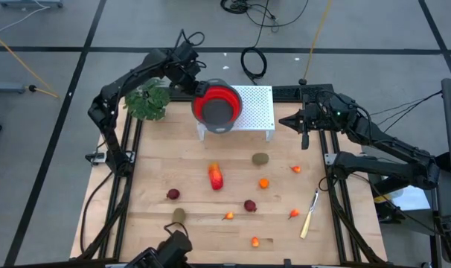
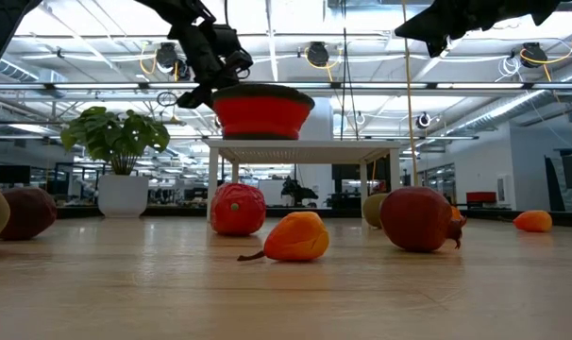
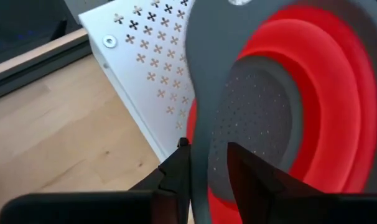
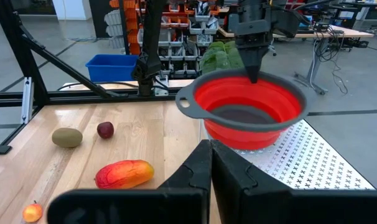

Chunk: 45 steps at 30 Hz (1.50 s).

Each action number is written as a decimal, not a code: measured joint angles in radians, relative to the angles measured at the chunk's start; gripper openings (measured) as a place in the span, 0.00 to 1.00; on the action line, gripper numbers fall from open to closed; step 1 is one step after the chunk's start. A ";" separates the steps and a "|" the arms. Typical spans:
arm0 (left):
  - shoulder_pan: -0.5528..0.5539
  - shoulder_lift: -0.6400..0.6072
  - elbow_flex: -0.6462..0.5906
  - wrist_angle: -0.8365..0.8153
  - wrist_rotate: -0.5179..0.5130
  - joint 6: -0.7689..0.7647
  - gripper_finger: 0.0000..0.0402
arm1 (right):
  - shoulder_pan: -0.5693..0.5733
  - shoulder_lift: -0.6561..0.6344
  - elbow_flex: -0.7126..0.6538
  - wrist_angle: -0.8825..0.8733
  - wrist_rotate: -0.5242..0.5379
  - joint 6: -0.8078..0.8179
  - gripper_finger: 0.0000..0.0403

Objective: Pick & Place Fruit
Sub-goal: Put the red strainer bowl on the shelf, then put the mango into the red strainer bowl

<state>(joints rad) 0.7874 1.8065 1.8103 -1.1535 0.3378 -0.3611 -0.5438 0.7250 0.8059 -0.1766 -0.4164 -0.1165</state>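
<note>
A red colander (image 1: 216, 106) with a grey rim sits on a white perforated stand (image 1: 257, 112) at the table's far middle. My left gripper (image 3: 207, 152) is at its rim, fingers open a little, one on each side. The fruit lies loose on the wooden table: a long red-orange piece (image 1: 216, 177), olive ovals (image 1: 260, 158) (image 1: 179, 215), dark red rounds (image 1: 173, 194) (image 1: 250, 205), an orange one (image 1: 263, 183) and small bits (image 1: 296, 169). My right gripper (image 1: 285, 121) hangs shut and level to the right of the stand, touching nothing. My left gripper comes slanting down from the far left. One finger (image 3: 238, 171) is inside the bowl and one (image 3: 179, 165) outside, with the grey rim (image 3: 208, 134) between them. Whether the fingers still touch the rim I cannot tell. The colander rests on the stand.
A leafy green plant (image 1: 148, 100) stands at the far left, close to my left arm. A pale-handled knife (image 1: 309, 216) lies near the right edge. Black frame rails (image 1: 337, 186) run along both sides of the table. Bare wood lies between the scattered fruit.
</note>
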 joint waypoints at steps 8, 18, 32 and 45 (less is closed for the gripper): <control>0.028 0.000 0.000 0.006 -0.021 0.030 0.28 | 0.000 0.000 0.000 0.000 0.000 0.000 0.00; 0.109 -0.088 0.000 0.009 0.007 0.037 0.40 | 0.000 0.000 0.000 0.000 0.000 0.000 0.00; -0.050 -0.389 0.000 -0.058 -0.141 -0.017 0.24 | 0.000 0.000 0.000 0.000 0.000 0.000 0.00; -0.429 -0.450 0.000 -0.127 -0.382 -0.047 0.04 | 0.000 0.000 0.000 0.000 0.000 -0.032 0.00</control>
<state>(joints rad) 0.3581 1.3563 1.8099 -1.2804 -0.0439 -0.4083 -0.5438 0.7246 0.8059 -0.1768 -0.4165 -0.1481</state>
